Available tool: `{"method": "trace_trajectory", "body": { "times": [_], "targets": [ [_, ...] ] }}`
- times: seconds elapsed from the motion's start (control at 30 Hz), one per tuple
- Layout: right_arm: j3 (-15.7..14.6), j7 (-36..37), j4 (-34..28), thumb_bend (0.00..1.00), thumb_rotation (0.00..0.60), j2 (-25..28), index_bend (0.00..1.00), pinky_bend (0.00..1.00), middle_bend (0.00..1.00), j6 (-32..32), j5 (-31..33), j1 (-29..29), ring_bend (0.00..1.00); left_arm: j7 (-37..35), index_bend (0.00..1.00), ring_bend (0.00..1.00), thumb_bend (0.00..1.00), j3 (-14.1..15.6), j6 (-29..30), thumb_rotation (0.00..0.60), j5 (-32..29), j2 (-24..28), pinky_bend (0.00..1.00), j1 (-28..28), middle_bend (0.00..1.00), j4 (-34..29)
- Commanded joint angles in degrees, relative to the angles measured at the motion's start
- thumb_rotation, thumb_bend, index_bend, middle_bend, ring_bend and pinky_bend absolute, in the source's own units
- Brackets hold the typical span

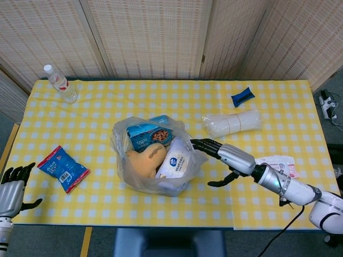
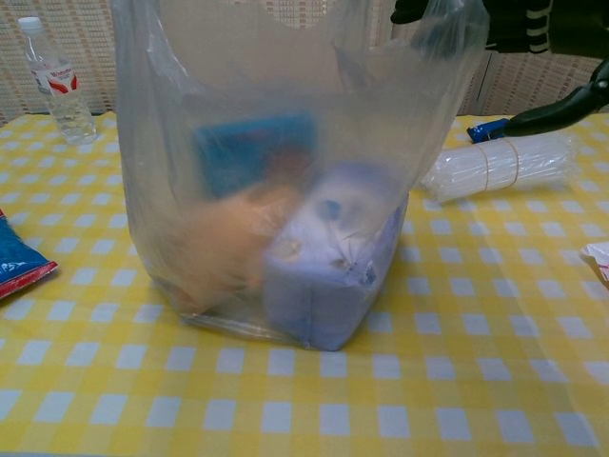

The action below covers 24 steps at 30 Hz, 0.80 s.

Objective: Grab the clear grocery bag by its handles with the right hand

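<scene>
Woven reed wall panels point(image 1: 150, 37), yellow checked table point(image 1: 107, 107), grey floor point(image 1: 335, 85)

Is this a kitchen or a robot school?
Probably a robot practice room, not a kitchen. Woven screens stand behind one table with a yellow checked cloth, and groceries are laid out on it: a clear bag, a water bottle, a blue snack packet.
</scene>
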Motion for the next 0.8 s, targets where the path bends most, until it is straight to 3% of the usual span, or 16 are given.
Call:
{"method": "trace_trajectory", "body": {
  "times": [0.03, 0.43, 0.8],
  "targets": [
    [0.23, -1.0, -0.62, 0.25, 0.6, -0.61, 0.02, 0.0, 0.0, -0.35, 0.45, 0.78, 0.0, -0.6, 0.01, 0.11, 0.19, -0.06, 0.0, 0.6, 0.03, 0.25, 0.01, 0.04, 0.18, 0.08],
    [0.99, -2.88, -0.83, 0.25, 0.6, -3.92, 0.02, 0.0, 0.0, -2.94, 2.58, 4.72, 0.0, -2.08, 0.01, 0.11, 0.19, 0.08, 1.04, 0.6, 0.86, 1.01, 0.01, 0.63, 0.18, -0.22],
    [1.27, -2.44, -0.53, 0.25, 0.6, -5.78, 0.02, 0.0, 0.0, -0.86, 3.27, 6.21, 0.0, -2.72, 0.01, 0.11, 0.19, 0.06, 1.52, 0.6, 1.22, 1.39, 0.01, 0.89, 0.18, -0.32]
  ]
}}
